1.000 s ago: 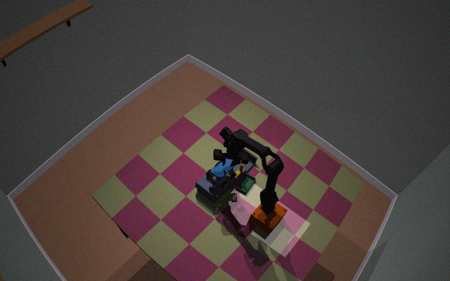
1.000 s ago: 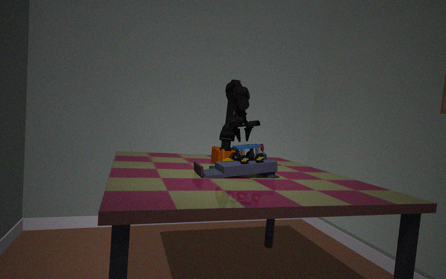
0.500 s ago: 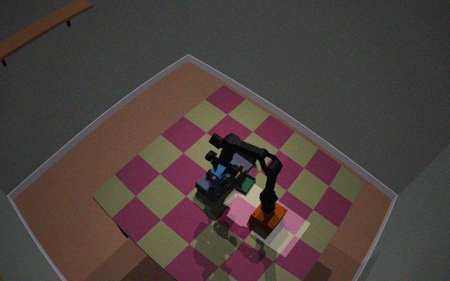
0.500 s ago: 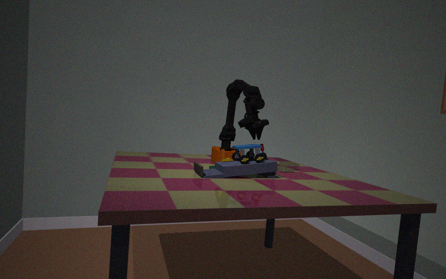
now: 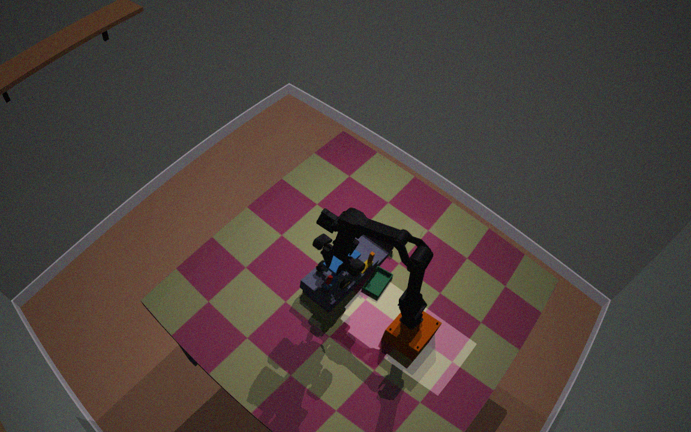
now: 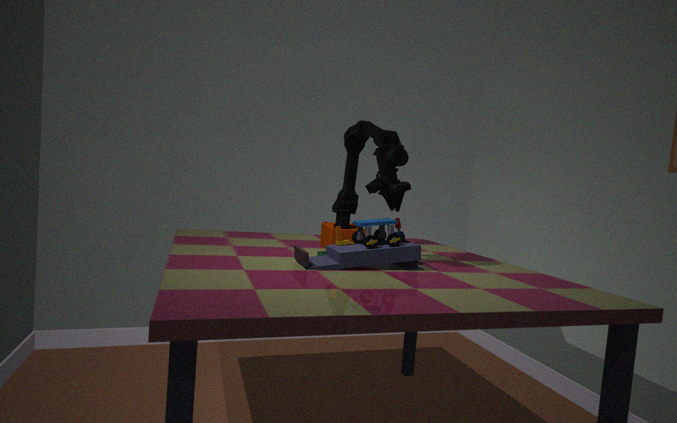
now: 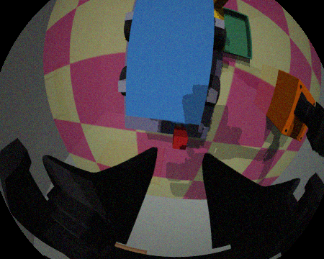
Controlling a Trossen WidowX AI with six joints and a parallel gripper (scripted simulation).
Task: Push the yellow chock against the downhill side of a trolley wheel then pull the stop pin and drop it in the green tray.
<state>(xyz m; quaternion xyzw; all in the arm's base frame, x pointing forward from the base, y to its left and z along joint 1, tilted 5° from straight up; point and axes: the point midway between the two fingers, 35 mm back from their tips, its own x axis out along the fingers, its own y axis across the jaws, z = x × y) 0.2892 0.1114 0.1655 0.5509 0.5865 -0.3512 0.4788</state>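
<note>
Currently the pincer (image 7: 178, 168) is hovering half-open and empty above the pin (image 7: 181, 138), which is sitting seated at the trolley's (image 7: 171, 55) uphill end. The chock (image 5: 367, 261) is resting by a wheel; contact is unclear. Pulling the pin and dropping it into the tray (image 7: 238, 34) remain.

My gripper (image 7: 181, 155) hangs above the stop pin (image 7: 181, 138), at the trolley's (image 7: 169, 55) uphill end; the chock (image 7: 221, 1) lies on the ramp, the tray (image 7: 237, 34) beside the ramp (image 6: 367, 255).

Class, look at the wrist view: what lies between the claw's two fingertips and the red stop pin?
Nothing but bare chequered table top: the claw hangs open above, and the red stop pin stands just beyond its tips, at the trolley's near end.
</note>
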